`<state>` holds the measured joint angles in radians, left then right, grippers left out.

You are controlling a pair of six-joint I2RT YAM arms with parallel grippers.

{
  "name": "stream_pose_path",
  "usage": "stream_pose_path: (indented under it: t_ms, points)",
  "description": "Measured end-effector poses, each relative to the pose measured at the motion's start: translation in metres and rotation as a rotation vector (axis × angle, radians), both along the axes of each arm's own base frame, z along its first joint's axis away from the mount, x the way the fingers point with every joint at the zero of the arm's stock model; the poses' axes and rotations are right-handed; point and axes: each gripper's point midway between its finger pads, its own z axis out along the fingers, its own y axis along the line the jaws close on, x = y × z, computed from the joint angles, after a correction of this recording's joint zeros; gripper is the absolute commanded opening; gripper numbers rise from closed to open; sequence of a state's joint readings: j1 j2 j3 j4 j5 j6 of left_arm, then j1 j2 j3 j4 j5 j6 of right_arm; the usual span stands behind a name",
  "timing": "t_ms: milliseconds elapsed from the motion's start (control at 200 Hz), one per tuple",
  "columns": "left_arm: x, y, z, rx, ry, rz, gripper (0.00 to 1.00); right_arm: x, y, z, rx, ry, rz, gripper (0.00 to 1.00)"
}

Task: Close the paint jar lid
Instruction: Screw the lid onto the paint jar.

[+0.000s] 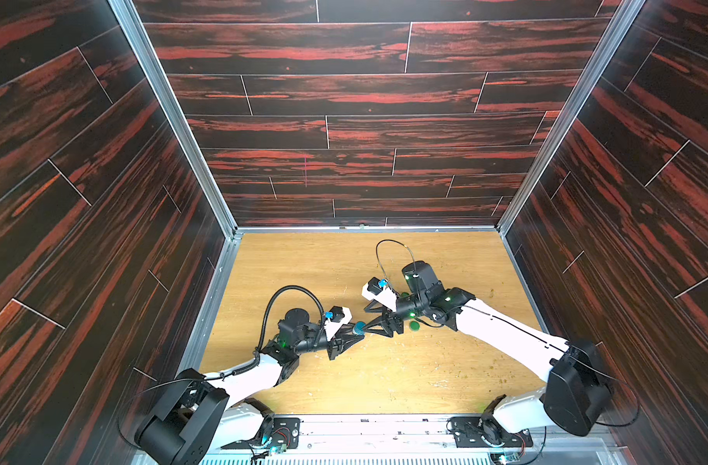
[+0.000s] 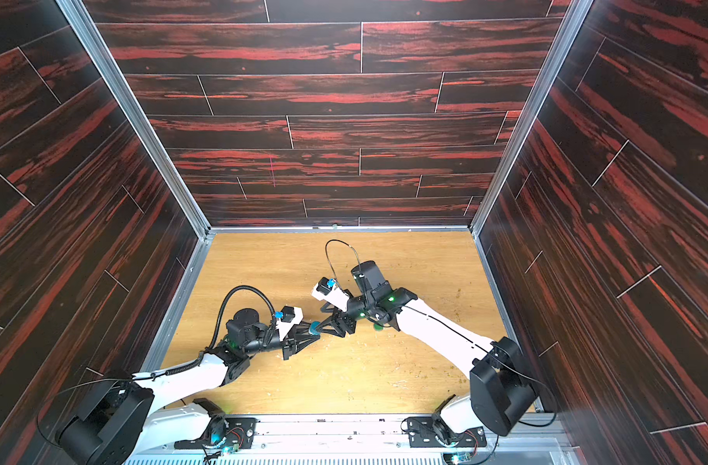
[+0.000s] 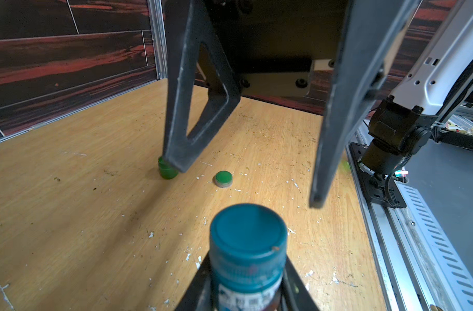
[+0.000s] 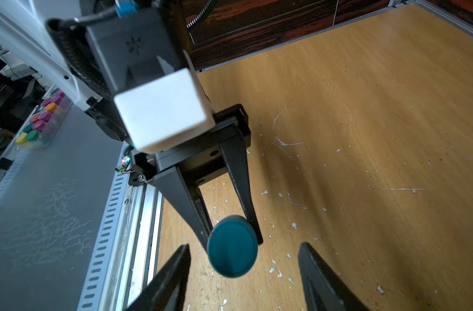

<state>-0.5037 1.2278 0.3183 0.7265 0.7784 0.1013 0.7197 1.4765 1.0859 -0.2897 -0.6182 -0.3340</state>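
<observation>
My fleck-speckled wooden tabletop sits inside dark red-grained walls. One teal paint jar, lid on, is clamped in my left claw. My right claw gapes either side of that lid. On the tabletop are one green jar and one loose green lid.

White-shelled arms, black joints; looped black cables; right gripper fingers black, triangular.

Top views looked steeply down on the bench; wrist cameras hugged the left end effector and right end effector, sharing the jar.
</observation>
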Motion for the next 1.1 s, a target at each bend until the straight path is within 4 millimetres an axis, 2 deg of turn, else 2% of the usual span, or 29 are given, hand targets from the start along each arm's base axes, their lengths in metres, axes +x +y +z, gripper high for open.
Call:
stream_pose_path:
  t_ms: [406, 666, 972, 1097]
  points:
    - [0.001, 0.000, 0.001, 0.005, -0.015, 0.000, 0.01, -0.004, 0.009, -0.014, -0.029, 0.061, 0.054, 0.57]
    - [0.003, 0.001, -0.002, 0.016, -0.014, 0.015, 0.01, -0.006, 0.011, -0.017, -0.039, 0.082, 0.064, 0.45]
    - [0.005, 0.002, -0.001, 0.019, -0.023, 0.027, 0.01, -0.006, 0.013, -0.022, -0.048, 0.098, 0.068, 0.43]
    - [0.006, 0.002, -0.001, 0.020, -0.024, 0.032, 0.01, -0.006, 0.013, -0.023, -0.049, 0.104, 0.069, 0.37]
